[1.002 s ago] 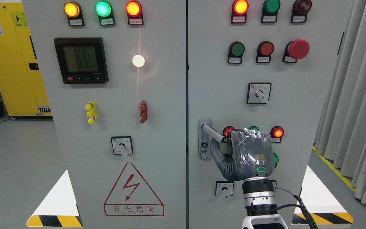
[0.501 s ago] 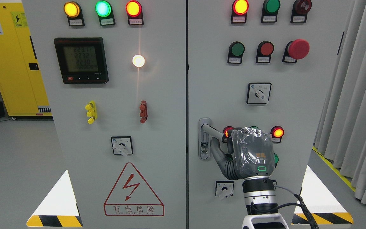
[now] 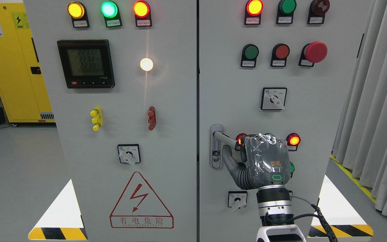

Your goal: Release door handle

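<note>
Gripping the door handle (image 3: 223,138) on the right cabinet door (image 3: 314,117), the right hand (image 3: 266,161) is seen from behind; its fingers appear curled around the lever; if withdrawn before uncurling, the handle could be dragged.

I'm seeing a yellow cabinet (image 3: 10,64) standing far left, grey floor (image 3: 15,174) lying bare, grey curtains (image 3: 380,101) hanging right, yellow floor line (image 3: 364,188) running beneath them.
</note>
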Controlling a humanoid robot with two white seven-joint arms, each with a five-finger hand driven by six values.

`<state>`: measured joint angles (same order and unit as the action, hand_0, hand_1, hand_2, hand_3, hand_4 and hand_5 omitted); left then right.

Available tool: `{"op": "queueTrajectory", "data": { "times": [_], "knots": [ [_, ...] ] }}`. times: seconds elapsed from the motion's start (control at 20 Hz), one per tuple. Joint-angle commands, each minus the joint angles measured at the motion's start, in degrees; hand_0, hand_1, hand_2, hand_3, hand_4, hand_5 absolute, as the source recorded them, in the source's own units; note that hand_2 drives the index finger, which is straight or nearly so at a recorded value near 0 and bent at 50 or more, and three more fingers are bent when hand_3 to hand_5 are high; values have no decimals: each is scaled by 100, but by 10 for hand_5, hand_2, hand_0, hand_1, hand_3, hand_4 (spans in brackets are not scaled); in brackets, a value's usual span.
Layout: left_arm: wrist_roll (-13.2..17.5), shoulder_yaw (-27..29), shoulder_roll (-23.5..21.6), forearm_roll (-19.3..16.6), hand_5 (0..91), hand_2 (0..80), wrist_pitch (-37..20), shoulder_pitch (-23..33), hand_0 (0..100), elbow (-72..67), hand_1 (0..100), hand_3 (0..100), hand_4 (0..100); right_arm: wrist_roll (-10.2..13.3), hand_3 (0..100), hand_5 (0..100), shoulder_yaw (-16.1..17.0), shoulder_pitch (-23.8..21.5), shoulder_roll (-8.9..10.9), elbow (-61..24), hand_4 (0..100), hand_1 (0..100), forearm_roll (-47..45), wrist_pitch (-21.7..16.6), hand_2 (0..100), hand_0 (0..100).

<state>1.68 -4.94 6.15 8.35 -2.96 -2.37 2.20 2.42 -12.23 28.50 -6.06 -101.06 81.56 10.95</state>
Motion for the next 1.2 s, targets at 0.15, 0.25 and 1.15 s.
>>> {"op": "queueTrajectory", "data": {
  "times": [0.15,0.25,1.15],
  "knots": [
    [-1,1,0,0,0,0,-3,0,120,0,556,0,0,-5,1000,1000,71,7,17,-28,1000,364,0,-5,956,501],
    [-1,1,0,0,0,0,6,0,120,0,556,0,0,-5,1000,1000,80,16,17,-28,1000,364,0,-5,956,498],
    [-1,1,0,0,0,0,6,0,120,0,556,0,0,30,1000,1000,150,-124,8,-133,1000,360,0,-40,959,485]
  ]
}}
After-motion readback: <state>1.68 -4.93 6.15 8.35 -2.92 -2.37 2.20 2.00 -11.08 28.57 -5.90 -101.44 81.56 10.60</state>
